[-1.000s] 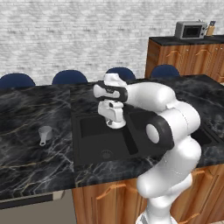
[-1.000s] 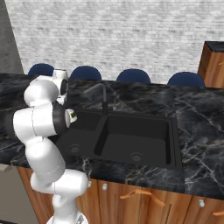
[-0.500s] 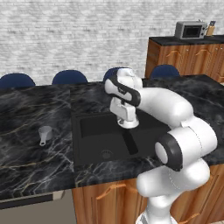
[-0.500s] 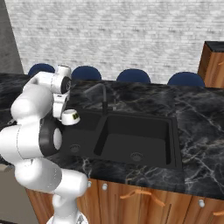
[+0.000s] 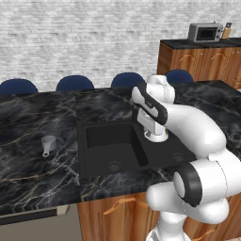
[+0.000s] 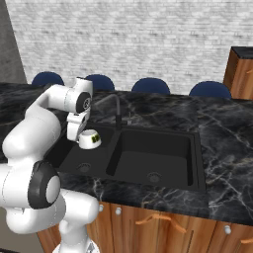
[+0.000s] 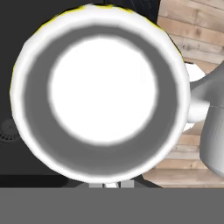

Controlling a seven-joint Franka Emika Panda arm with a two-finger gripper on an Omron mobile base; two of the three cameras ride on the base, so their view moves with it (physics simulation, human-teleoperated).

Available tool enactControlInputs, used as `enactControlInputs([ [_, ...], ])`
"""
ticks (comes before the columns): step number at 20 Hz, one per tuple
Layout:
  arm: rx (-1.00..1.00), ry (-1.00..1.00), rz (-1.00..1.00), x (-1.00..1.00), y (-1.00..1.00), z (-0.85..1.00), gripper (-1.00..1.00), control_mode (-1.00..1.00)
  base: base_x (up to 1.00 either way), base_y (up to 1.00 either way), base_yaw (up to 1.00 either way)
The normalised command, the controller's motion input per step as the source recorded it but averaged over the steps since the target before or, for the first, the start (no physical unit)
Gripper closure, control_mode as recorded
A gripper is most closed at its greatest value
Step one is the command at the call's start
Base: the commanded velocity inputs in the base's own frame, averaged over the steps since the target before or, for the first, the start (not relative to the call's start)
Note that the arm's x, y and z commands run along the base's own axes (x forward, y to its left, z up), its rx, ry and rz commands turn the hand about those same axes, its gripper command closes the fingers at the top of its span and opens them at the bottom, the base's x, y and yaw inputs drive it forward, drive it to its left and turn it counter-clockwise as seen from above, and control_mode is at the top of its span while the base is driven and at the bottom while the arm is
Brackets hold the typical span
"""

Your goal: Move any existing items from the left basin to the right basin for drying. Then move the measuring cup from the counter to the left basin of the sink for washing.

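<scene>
The claw [image 6: 89, 141] is clamped on a white mug [image 6: 89, 140] and holds it in the air above the sink [image 6: 195, 148]. In the right base view the mug hangs just under the hand, over the small basin to the left of the divider; the right basin [image 6: 155, 160] lies beyond it to the side. In the left base view the mug [image 5: 156, 136] sits below the wrist, by the right edge of the left basin. Through the hand view the mug [image 7: 103, 94] is seen mouth-on, a round white rim with a pale bottom inside and a thin yellow edge along its outer top; its handle [image 7: 197, 111] is at the bottom. The fingertips are hidden behind the mug's rim.

The measuring cup [image 5: 48, 143] stands on the dark marble surface [image 5: 33, 164], well away from the claw, on the far side of the left basin from it. The faucet [image 6: 116, 111] rises just behind the claw, near the hand.
</scene>
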Motion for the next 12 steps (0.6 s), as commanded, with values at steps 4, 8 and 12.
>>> enactControlInputs([
  [4,0.0,0.0,-0.07,0.0,-0.69,0.0,1.0,-1.0,0.0,0.0,0.0],
  [8,0.0,0.0,-0.05,0.01,-0.7,0.0,1.0,-1.0,0.0,0.0,0.0],
  [12,0.0,0.0,-0.03,0.08,-0.63,-0.03,1.0,-1.0,0.0,0.0,0.0],
])
